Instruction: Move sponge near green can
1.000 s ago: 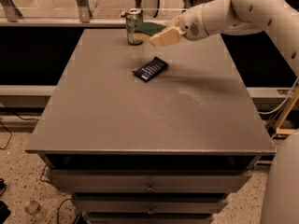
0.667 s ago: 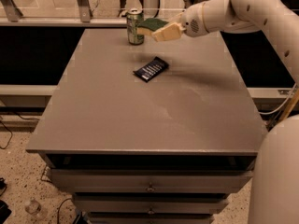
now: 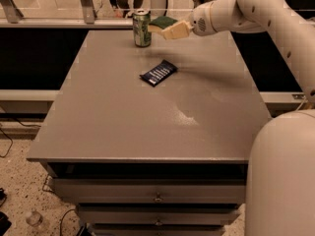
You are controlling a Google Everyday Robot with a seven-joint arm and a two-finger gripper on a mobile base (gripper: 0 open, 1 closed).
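The green can [image 3: 141, 28] stands upright at the far edge of the grey table [image 3: 123, 132], left of centre. My gripper [image 3: 173, 30] reaches in from the right on the white arm [image 3: 231, 14], above the table's far edge. It is shut on the sponge [image 3: 163, 22], whose dark green top shows over a pale underside. The sponge is held in the air, just right of the can's top and almost touching it.
A dark blue wrapped snack bar [image 3: 158, 73] lies on the table in front of the can. My white body [image 3: 283, 176] fills the lower right. Drawers [image 3: 157, 196] sit under the table front. A railing [image 3: 88, 4] runs behind the table.
My gripper has carried the sponge slightly to the right, away from the can's top. The can and the snack bar have not moved.
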